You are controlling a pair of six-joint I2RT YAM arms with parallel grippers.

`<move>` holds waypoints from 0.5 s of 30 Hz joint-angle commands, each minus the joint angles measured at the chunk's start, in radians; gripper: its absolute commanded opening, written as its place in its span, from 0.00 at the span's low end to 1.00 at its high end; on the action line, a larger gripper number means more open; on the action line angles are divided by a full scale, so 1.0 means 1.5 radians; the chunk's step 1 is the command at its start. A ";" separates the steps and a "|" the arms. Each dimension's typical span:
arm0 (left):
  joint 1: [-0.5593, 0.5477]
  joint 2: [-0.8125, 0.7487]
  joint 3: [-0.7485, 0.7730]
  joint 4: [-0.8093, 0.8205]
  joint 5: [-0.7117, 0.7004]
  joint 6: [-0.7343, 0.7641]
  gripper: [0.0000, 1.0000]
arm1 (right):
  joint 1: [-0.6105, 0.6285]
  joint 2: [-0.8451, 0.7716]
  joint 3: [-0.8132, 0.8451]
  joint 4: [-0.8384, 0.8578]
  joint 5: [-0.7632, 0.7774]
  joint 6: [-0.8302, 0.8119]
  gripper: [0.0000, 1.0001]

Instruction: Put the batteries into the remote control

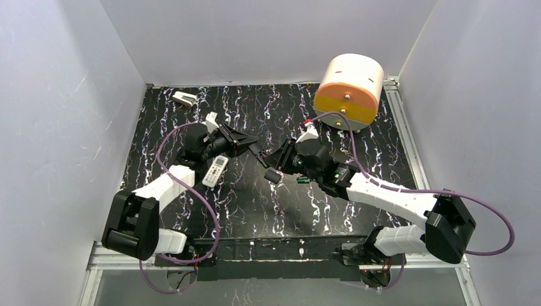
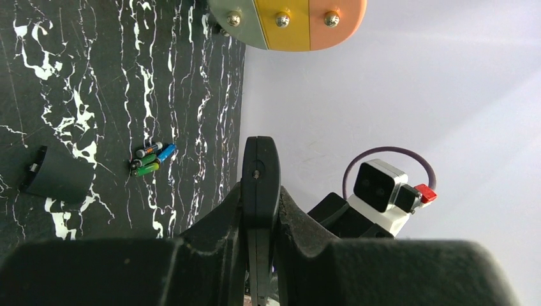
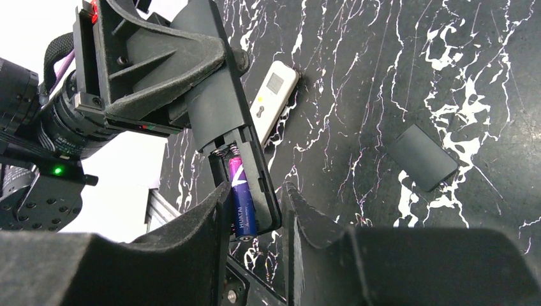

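Right hand [image 3: 255, 194] astride black remote [image 3: 220, 115] | white remote [image 3: 274, 95], cover [image 3: 422, 156] beside

Remote control [image 3: 220, 108]: long, flat and black, up off the table [image 1: 255, 210], pinched edge-on in the left gripper [image 2: 259, 191]; its back is uncovered, so the bay and a spring show.
Loaded battery [image 3: 241, 197]: one purple-blue cell lying lengthwise in the bay, top end at the spring (I can't see whether the slot beside it is filled).
Loose batteries [image 2: 152, 159]: a small huddle of green and blue cells, flat on the table, touching.
White remote [image 3: 274, 102]: slim, face up, flat on the table.
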 commanded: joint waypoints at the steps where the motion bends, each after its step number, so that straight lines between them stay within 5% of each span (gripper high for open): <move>1: -0.012 -0.047 0.000 0.025 0.009 -0.018 0.00 | 0.008 0.018 0.021 -0.044 0.076 0.024 0.34; 11: -0.013 -0.038 -0.010 0.025 0.013 0.025 0.00 | 0.009 -0.020 0.024 -0.019 0.088 0.007 0.61; 15: -0.014 -0.035 -0.014 0.025 0.018 0.047 0.00 | 0.009 -0.025 0.026 -0.015 0.071 -0.007 0.64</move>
